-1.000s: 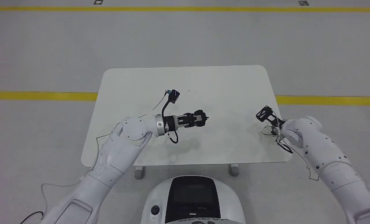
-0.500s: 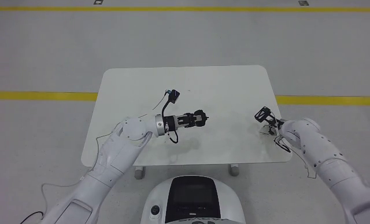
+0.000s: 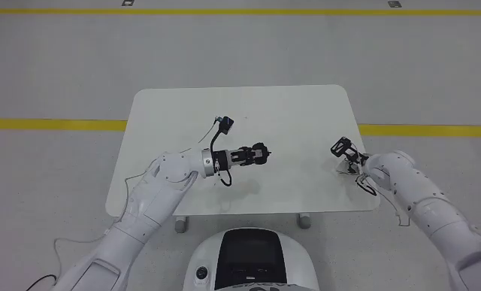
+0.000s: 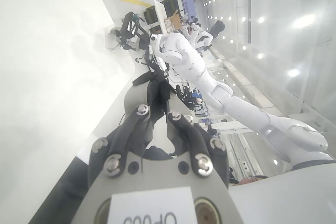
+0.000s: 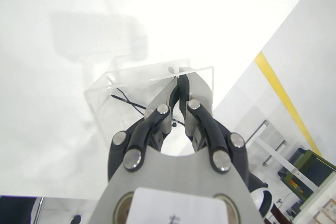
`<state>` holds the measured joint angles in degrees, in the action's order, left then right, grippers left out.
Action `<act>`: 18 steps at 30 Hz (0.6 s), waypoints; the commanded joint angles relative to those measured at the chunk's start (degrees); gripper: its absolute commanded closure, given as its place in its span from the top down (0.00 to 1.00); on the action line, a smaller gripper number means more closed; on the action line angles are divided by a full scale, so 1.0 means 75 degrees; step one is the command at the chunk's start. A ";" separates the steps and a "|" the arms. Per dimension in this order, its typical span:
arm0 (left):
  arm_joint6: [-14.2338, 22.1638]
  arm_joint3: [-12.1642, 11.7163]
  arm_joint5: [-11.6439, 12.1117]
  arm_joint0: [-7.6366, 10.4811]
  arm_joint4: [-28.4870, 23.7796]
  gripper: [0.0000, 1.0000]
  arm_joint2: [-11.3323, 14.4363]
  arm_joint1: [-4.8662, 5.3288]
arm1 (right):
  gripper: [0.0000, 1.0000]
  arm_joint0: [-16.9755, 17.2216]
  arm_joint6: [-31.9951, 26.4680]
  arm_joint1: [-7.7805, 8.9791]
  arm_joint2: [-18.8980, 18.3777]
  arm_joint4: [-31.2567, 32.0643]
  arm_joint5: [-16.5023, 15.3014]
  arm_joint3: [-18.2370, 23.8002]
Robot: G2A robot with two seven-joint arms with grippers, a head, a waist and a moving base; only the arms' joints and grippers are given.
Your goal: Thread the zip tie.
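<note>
Two zip ties [image 5: 131, 103] are lying in one clear box [image 5: 97, 104] at the tabletop's [image 3: 301, 110] right edge. The right gripper [image 5: 179, 83], inside it, and the left gripper [image 4: 154, 83] are both pinching tight together.

Item, left gripper [image 4: 154, 83]: the closed fingertips are merging into one blurred dark mass in its wrist view; what is sitting between them is not readable

Item, right gripper [image 5: 179, 84]: the pressed-together fingers are covering part of the zip ties [image 5: 128, 102] inside the clear box [image 5: 141, 67]; whether one is being pinched is too small to tell

Item, top view: clear box and zip ties are showing as thin unreadable marks; both arms are running off the lower edge
</note>
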<state>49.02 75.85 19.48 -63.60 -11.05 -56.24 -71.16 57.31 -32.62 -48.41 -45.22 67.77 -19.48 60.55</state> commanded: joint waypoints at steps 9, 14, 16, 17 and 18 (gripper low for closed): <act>0.0000 0.0000 0.0000 0.0000 0.0000 0.00 0.0000 0.0000 | 0.00 -0.0203 0.0059 0.0360 0.0534 -0.0796 0.0000 0.0191; 0.0000 0.0000 0.0000 0.0000 0.0000 0.00 0.0000 0.0000 | 0.00 -0.0214 0.0181 0.0621 0.0699 -0.1069 0.0000 0.0417; 0.0000 0.0000 0.0000 0.0000 0.0000 0.00 0.0000 0.0000 | 0.00 -0.0211 0.0240 0.0721 0.0734 -0.1165 0.0000 0.0521; 0.0000 0.0000 0.0000 0.0000 0.0000 0.00 0.0000 0.0000 | 0.00 -0.0204 0.0277 0.0787 0.0756 -0.1204 0.0000 0.0581; 0.0000 0.0000 0.0000 0.0000 0.0000 0.00 0.0000 0.0000 | 0.00 -0.0199 0.0301 0.0834 0.0774 -0.1226 0.0000 0.0624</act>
<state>49.02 75.85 19.48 -63.60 -11.05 -56.24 -71.16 55.77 -30.60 -42.61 -39.56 58.78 -19.48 64.84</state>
